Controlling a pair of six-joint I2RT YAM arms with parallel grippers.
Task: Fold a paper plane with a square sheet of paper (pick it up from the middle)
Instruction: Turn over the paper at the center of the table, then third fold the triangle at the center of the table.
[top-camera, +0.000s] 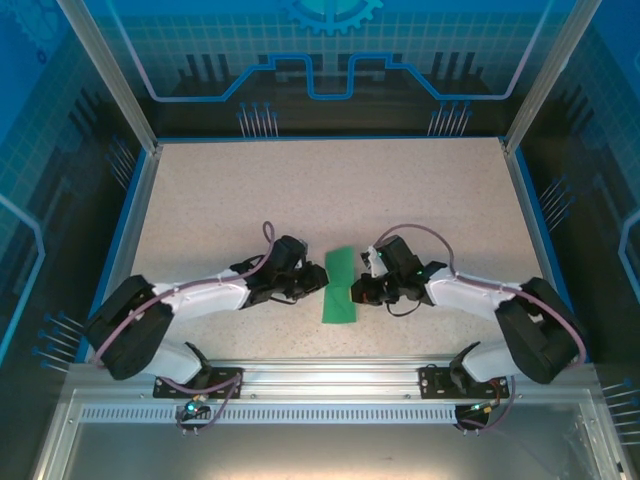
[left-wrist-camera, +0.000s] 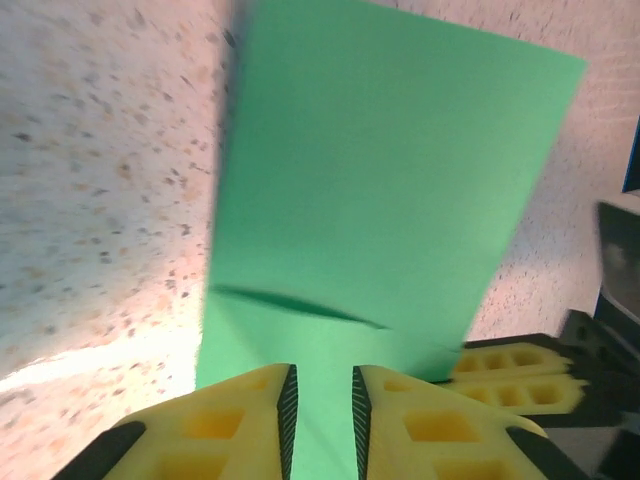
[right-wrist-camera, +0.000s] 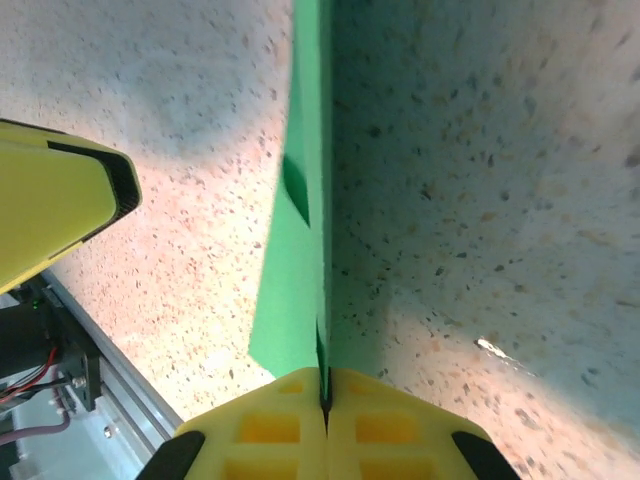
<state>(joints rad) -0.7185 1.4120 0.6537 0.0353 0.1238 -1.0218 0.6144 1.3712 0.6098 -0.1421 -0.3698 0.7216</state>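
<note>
Green paper (top-camera: 340, 290) folded narrow, right pincer (right-wrist-camera: 325, 385) clamped on edge

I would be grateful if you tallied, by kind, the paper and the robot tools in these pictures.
green paper sheet: 1
tools: 2, the left tool and the right tool
Total: 3

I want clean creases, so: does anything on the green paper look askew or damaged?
The green paper has a slanting wrinkle just ahead of the left pincer, not a straight fold line. From above, the strip looks waisted at mid-length, where the right pincer is shut on its edge.
</note>
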